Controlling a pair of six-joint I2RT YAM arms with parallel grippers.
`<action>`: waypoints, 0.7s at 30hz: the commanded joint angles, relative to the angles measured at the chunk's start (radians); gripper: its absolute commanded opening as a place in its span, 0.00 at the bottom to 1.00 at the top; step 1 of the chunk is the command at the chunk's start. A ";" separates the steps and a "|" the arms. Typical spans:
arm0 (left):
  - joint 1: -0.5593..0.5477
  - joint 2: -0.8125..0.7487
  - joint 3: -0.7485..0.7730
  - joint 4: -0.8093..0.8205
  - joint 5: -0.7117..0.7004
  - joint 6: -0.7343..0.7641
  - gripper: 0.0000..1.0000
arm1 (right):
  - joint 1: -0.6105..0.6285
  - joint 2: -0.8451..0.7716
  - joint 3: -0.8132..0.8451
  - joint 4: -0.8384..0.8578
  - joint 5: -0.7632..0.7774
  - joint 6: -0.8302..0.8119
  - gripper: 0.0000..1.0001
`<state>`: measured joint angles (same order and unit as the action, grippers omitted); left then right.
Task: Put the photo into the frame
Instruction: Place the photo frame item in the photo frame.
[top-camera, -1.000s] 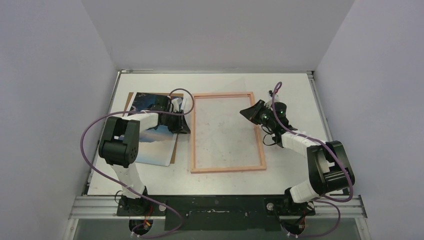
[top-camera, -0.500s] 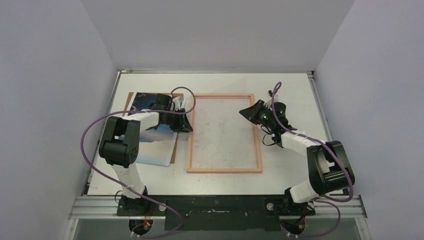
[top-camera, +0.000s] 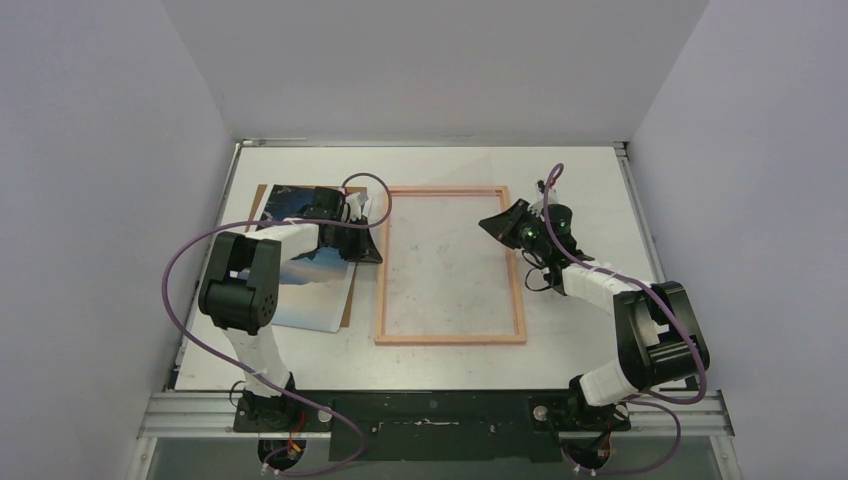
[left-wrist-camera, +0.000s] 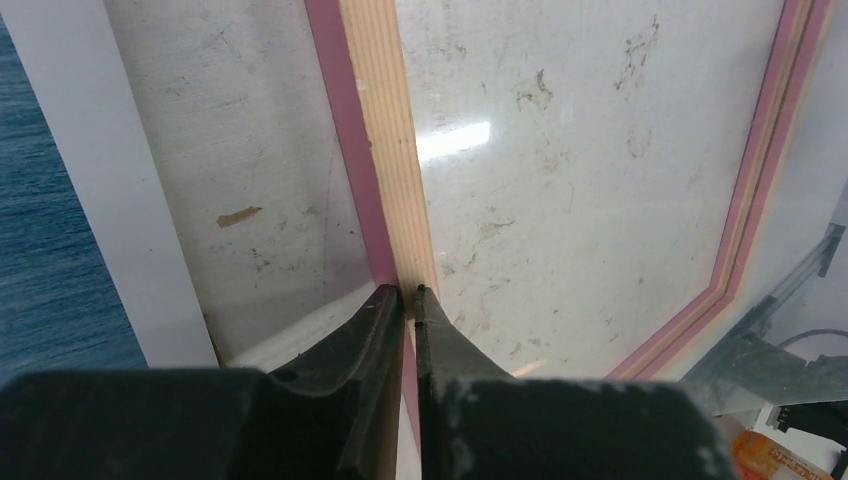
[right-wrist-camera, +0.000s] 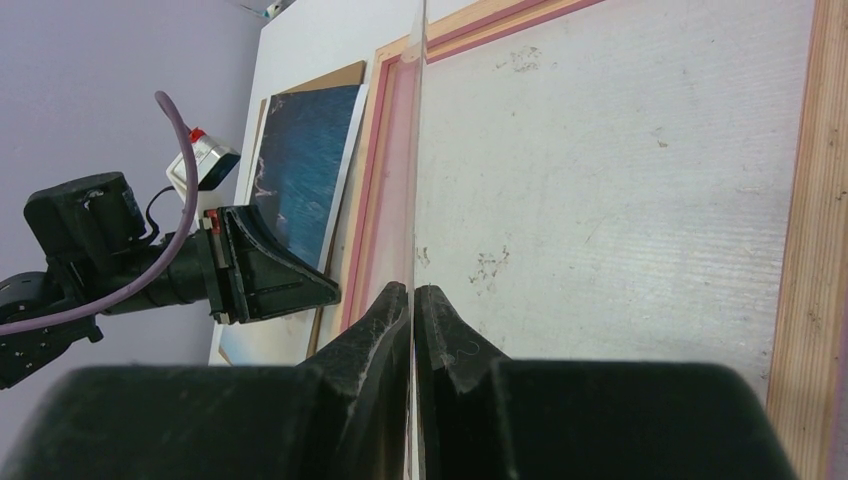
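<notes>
The frame (top-camera: 450, 339) lies flat mid-table, wood-coloured side up with pink edges (left-wrist-camera: 390, 150). My left gripper (top-camera: 372, 240) sits at its left rail; in the left wrist view the fingers (left-wrist-camera: 409, 291) are pinched on that rail. The photo (top-camera: 310, 300), deep blue with a pale end, lies left of the frame under my left arm, and shows again in both wrist views (left-wrist-camera: 40, 250) (right-wrist-camera: 300, 170). My right gripper (top-camera: 497, 226) is at the frame's upper right, shut (right-wrist-camera: 412, 288) on the edge of a thin clear pane (right-wrist-camera: 418, 120) that stands over the frame.
A brown backing board (top-camera: 349, 300) lies beneath the photo, its edge showing beside the frame. White walls enclose the table on three sides. Purple cables loop from both arms. The arm bases stand on a metal rail at the near edge.
The frame has slid a little to the left and squared up. The left gripper's jaws have closed on the left rail. The right gripper has held still with the pane.
</notes>
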<state>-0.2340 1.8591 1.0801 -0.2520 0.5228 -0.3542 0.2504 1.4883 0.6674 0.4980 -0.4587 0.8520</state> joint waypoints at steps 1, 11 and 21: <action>-0.020 0.031 0.018 0.006 -0.058 0.027 0.00 | 0.010 -0.039 0.032 0.075 0.010 -0.008 0.05; -0.024 0.041 0.018 -0.004 -0.065 0.032 0.00 | 0.029 -0.073 0.020 0.082 0.040 -0.011 0.05; -0.029 0.046 0.026 -0.013 -0.062 0.043 0.00 | 0.029 -0.030 0.034 0.067 0.069 -0.004 0.05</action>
<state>-0.2436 1.8641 1.0912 -0.2512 0.5087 -0.3534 0.2710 1.4513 0.6674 0.4877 -0.4232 0.8467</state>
